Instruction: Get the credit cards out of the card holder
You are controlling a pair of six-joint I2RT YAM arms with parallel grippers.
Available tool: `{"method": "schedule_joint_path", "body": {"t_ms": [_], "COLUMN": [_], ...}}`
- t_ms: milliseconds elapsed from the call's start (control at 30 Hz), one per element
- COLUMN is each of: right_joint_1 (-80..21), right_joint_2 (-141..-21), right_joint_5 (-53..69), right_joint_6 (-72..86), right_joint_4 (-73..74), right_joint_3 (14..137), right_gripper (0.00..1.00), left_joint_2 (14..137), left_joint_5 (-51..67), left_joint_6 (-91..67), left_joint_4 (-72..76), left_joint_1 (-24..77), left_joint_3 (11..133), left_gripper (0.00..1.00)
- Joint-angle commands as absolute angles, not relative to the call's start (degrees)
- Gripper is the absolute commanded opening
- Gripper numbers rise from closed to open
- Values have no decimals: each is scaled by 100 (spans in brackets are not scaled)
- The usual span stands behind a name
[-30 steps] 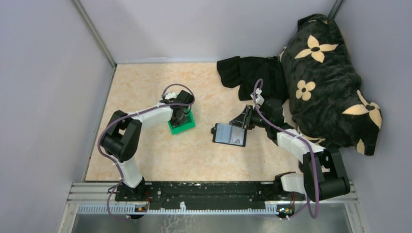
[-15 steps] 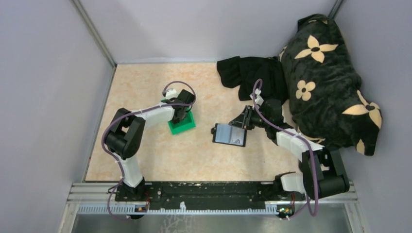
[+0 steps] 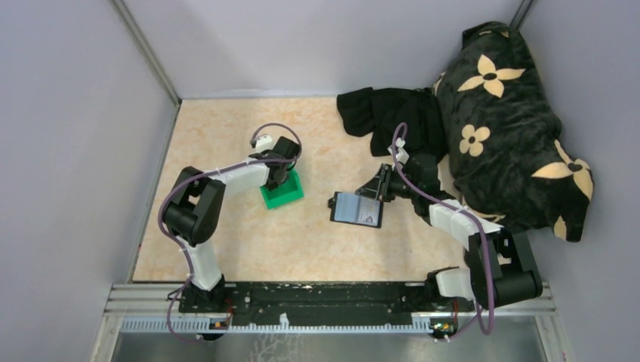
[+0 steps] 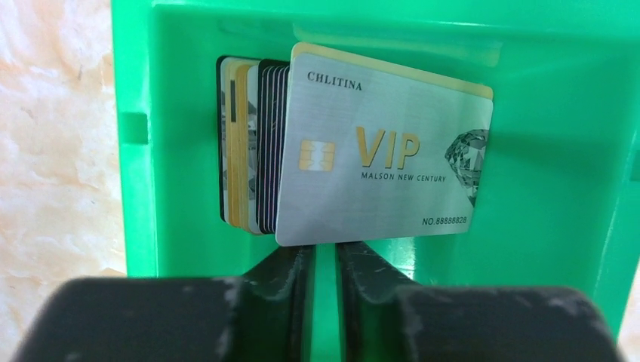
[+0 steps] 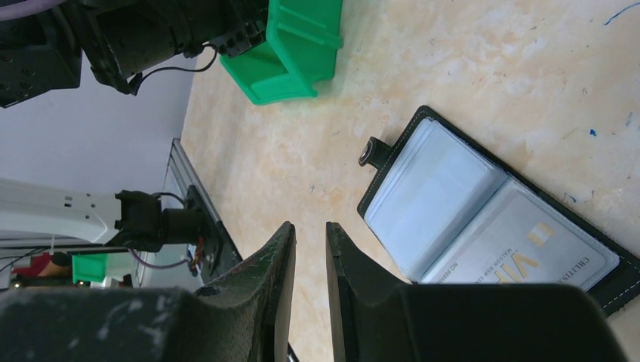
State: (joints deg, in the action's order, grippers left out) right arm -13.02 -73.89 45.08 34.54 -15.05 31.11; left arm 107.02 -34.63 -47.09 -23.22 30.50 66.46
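Note:
The card holder (image 3: 356,209) lies open on the table, its grey-blue inner faces up. In the right wrist view (image 5: 453,196) a pale grey-white card (image 5: 528,249) sits in its near pocket. My right gripper (image 3: 376,188) (image 5: 309,234) hovers at the holder's right edge, jaws a narrow gap apart and empty. My left gripper (image 3: 279,173) (image 4: 326,256) is over the green bin (image 3: 284,191), jaws a narrow gap apart and empty. In the bin, a silver VIP card (image 4: 385,151) lies on several overlapping cards (image 4: 245,143), one gold-brown.
A black cloth (image 3: 392,117) lies at the back right beside a large dark flowered pillow (image 3: 513,128) along the right wall. Grey walls close in the left, back and right. The green bin (image 5: 290,45) and left arm show in the right wrist view.
My left wrist has moved a little toward the back over the green bin. The right arm and the card holder have not moved.

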Motion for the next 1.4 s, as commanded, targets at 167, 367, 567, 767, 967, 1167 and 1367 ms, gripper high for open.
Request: {"method": "schedule_joint_path", "body": {"t_ms": [167,367,567,767,967,1167,1367], "right_joint_1": [-1327,-1323,-1323,-1324,-1382,-1584,-1791], "right_joint_2": [-7350,-7244,-7229,-7179,-7185,-6989,-6901], "right_joint_5": [4292,3712,3746,3516,3071,768,-123], "right_joint_6": [3038,2751,2813,2736,2737,2545,3090], "right_joint_4": [-1269,-757,-752,-547,-402,818,1374], "right_joint_3": [3300,3379,3381,3453,3526,3826,3716], "right_gripper": [24,26,27,27,27,30,37], "left_joint_2": [9249,8317,8442,8412,8545,8555,9597], "left_joint_5": [-3009,-3051,-3002,-2845,-2588,-2060,-987], "left_joint_6": [-4864,-4819,-4742,-4547,-4252,-3105,-2637], "left_joint_4": [-2354,-2366,-2437,-2048,-1786,-322,-9], "left_joint_1": [3087,3385,3416,3463,3572,4601,5241], "left_joint_3": [6068,5801,5773,5621,5719,5802,6431], "left_gripper": [99,99,99,99,97,95,87]}}
